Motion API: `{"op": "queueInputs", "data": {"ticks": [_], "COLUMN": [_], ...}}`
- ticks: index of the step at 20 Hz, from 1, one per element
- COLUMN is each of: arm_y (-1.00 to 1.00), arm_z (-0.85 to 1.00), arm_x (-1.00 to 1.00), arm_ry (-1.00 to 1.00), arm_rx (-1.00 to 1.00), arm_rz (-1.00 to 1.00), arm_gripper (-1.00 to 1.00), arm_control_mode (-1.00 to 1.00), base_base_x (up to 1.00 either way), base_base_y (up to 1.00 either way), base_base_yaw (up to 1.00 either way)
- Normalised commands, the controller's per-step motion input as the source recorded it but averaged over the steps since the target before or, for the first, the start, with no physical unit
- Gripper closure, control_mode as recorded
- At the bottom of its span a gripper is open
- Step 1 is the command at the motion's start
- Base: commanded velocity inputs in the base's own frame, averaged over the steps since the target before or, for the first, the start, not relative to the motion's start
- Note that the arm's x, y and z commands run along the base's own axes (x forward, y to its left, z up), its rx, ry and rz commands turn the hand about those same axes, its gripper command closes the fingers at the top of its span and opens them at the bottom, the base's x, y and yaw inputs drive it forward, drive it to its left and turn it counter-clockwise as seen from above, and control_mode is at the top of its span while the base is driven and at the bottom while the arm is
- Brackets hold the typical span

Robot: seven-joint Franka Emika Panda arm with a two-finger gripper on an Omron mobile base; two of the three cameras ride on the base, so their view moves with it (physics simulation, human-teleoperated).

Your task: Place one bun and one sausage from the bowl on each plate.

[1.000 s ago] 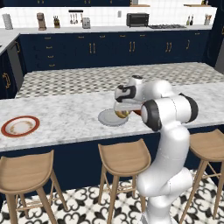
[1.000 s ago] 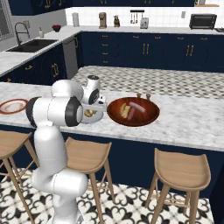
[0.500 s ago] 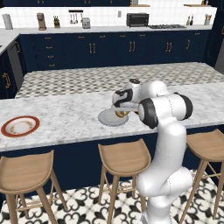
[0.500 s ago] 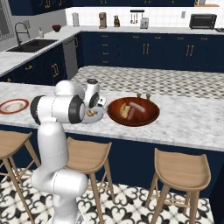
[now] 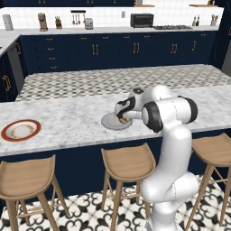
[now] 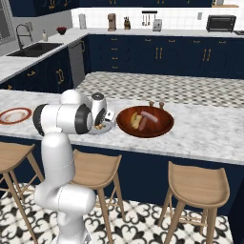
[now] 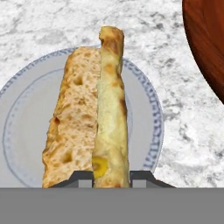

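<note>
bun (image 7: 109,113) sits pinched between the two dark finger tips, so the jaws are clamped on it. its long side runs straight away from the gripper (image 7: 111,177), out over the grey plate (image 7: 144,109). the bun's other, wider half lies right beside the pinched half on its left, touching it, and i cannot tell if that piece rests on the plate yet. the plate is right under the bun, so the next move looks like a short drop down and then letting go. the bowl (image 6: 145,121) is just beside the plate, with more food in it. the red plate (image 5: 20,130) is far off along the counter (image 5: 67,119) and has no food yet. the arm bends low over the grey plate, hand tipped down at it.
</note>
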Motion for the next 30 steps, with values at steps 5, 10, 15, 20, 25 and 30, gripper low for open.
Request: {"op": "queueInputs", "data": {"ticks": [5, 10, 15, 20, 25, 30], "arm_y": [0.00, 0.00, 0.00, 0.00, 0.00, 0.00], "arm_z": [-0.04, 0.00, 0.00, 0.00, 0.00, 0.04], "arm_x": [0.00, 0.00, 0.00, 0.04, 0.01, 0.00], "arm_ry": [-0.02, 0.00, 0.00, 0.00, 0.14, 0.21], "arm_rx": [0.00, 0.00, 0.00, 0.00, 0.00, -0.02], "arm_rz": [0.00, 0.00, 0.00, 0.00, 0.00, 0.00], "arm_gripper": [1.00, -1.00, -1.00, -1.00, -1.00, -1.00], "arm_control_mode": [-1.00, -1.00, -1.00, -1.00, -1.00, -1.00], "base_base_x": [0.00, 0.00, 0.00, 0.00, 0.00, 0.00], "base_base_y": [0.00, 0.00, 0.00, 0.00, 0.00, 0.00], "base_base_yaw": [0.00, 0.00, 0.00, 0.00, 0.00, 0.00]}}
